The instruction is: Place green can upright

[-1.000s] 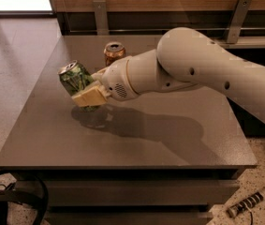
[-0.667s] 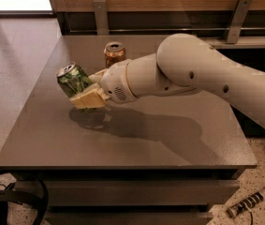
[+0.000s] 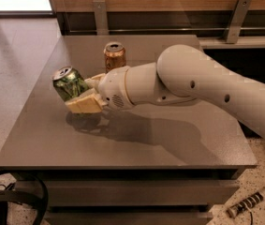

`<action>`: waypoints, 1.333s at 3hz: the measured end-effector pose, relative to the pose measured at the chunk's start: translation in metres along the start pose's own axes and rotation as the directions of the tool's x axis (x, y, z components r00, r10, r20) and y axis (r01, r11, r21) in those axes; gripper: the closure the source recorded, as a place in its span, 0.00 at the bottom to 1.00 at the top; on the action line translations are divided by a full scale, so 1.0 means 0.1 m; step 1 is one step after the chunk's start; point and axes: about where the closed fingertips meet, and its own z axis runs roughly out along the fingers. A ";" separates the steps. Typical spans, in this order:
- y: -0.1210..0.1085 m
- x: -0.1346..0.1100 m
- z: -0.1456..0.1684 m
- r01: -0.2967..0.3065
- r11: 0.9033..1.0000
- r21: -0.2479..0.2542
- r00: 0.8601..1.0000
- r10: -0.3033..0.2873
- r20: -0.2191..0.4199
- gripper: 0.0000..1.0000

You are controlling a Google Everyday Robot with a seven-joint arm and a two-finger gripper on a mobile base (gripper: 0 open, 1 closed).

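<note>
The green can [image 3: 69, 83] has dark green patterned sides and a silver top. It is held tilted, top toward the upper left, a little above the grey table [image 3: 122, 139]. My gripper [image 3: 86, 93] is shut on the green can, its cream fingers [image 3: 83, 105] clamped on the can's lower side. My white arm reaches in from the right across the table. The can's shadow lies on the table just below it.
An orange-brown can [image 3: 114, 56] stands upright on the table behind my wrist. The table's left edge runs close to the held can, its front edge lower down. A wooden wall with metal brackets stands behind. Cables lie on the floor at lower left and lower right.
The gripper and green can have shifted very slightly to the left; the can stays tilted in the grip.
</note>
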 end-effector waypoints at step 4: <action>0.03 0.04 0.26 -0.041 0.995 -0.086 0.993 0.051 0.111 1.00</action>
